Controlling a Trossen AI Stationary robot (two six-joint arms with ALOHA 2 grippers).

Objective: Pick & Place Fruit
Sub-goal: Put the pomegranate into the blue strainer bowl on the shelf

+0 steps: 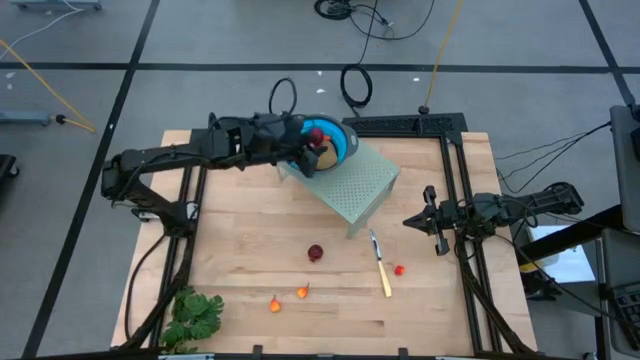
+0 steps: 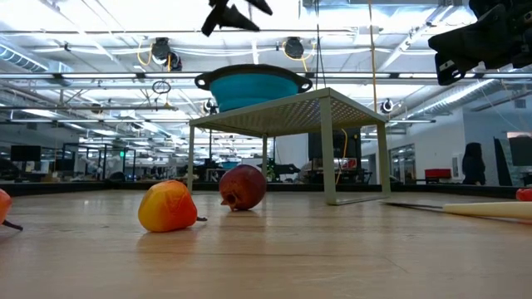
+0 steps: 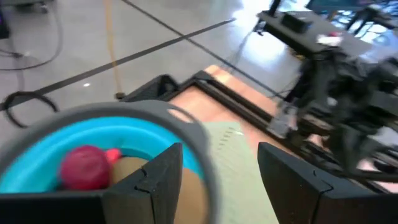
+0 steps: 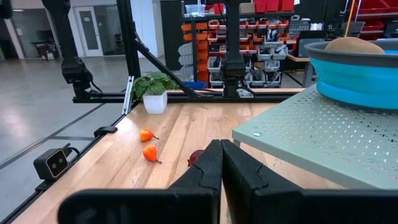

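A blue bowl (image 1: 340, 140) stands on a pale green perforated stand (image 1: 358, 183). In it lie a dark red ball (image 3: 84, 167) and an olive-brown oval (image 3: 134, 171). My left gripper (image 1: 305, 152) hangs open above the bowl's rim (image 3: 186, 134), well clear of it in the low view (image 2: 233, 15). On the table rest another dark red ball (image 1: 316, 253), two orange-red bits (image 1: 275, 304) (image 1: 303, 291) and a third orange-red bit (image 1: 399, 269). My right gripper (image 1: 432, 222) waits shut near the table's right edge, right of the stand.
A yellow-handled knife (image 1: 381, 264) lies between the red ball and the right-hand bit. A leafy green bunch (image 1: 195, 315) sits at the near left corner. Black frame rails (image 1: 455, 160) run along the table's sides. Bare wood lies near the middle front.
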